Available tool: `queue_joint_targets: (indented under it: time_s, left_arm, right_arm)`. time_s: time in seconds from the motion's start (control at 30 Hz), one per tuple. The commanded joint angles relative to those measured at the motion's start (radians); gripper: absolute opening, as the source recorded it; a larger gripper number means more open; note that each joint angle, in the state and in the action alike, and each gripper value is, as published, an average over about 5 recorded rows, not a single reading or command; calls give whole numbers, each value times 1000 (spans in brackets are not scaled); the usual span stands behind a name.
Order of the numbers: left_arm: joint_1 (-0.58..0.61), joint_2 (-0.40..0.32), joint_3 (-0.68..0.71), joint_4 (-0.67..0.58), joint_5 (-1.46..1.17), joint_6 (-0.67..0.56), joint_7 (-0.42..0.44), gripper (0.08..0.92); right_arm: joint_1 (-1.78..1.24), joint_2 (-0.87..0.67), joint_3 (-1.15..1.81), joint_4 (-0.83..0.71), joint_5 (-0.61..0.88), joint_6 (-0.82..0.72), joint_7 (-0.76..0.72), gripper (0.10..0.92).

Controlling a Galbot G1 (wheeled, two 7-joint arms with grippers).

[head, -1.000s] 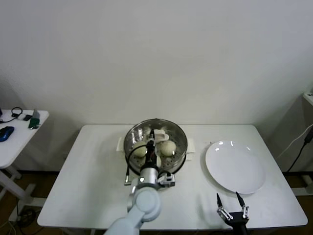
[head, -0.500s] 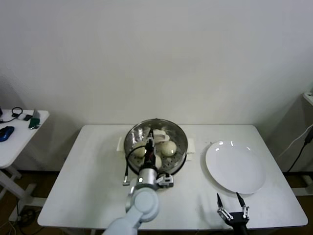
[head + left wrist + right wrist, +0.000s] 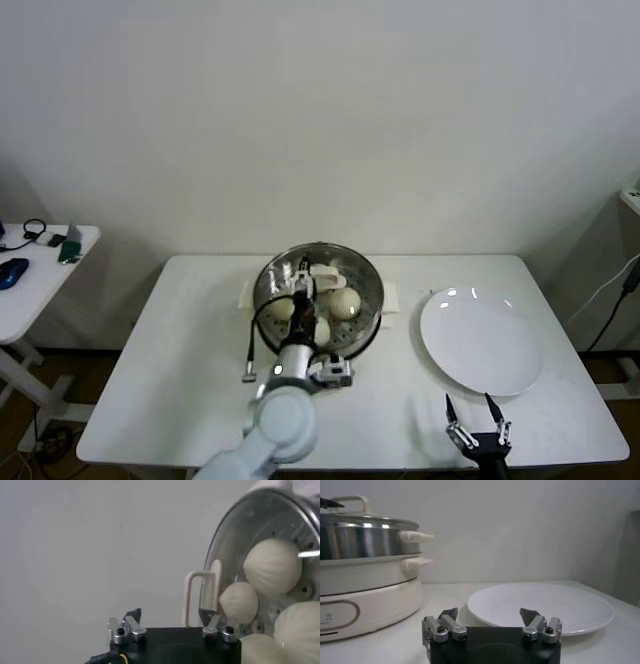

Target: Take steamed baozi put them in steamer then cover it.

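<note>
Cream-white round buns (image 3: 343, 302) sit inside shiny steel steamer (image 3: 366, 278) w/ clear glass lid (image 3: 235, 525) on; task looks done. Left gripper (image 3: 303, 293) jaws apart above lid handle; right gripper (image 3: 477, 420) jaws apart, parked nr tabletop (image 3: 180, 360) edge.

Steamer (image 3: 318, 298) at the table's (image 3: 170, 380) rear middle, glass cover (image 3: 335, 272) on it, baozi (image 3: 344, 303) inside, plate (image 3: 482, 340) right of the steamer, left gripper (image 3: 304, 290) above the steamer, right gripper (image 3: 477, 418) before the plate, side table (image 3: 30, 290) far left.

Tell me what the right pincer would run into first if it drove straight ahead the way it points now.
The right pincer, open and low over the table, points at the white plate. Its near rim looks first in line; the steamer sits off to one side. Depth is uncertain.
</note>
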Motion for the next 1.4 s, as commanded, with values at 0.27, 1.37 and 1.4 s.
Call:
queue_joint_targets:
  time_s: [0.27,1.37,1.4]
  left_arm:
    - [209,111,-116,-294,-734,-236,-294,822]
    - [732,-89,-816,47,-1481,-989,-290,823]
    - [733,-92,-812,54,-1476,-992,-283,823]
  right_arm:
    - [18,11,-12,58,-30,-59,90,823]
    - [46,9,-31,46,-36,-36,35,823]
    - [46,8,-31,47,-36,-35,35,823]
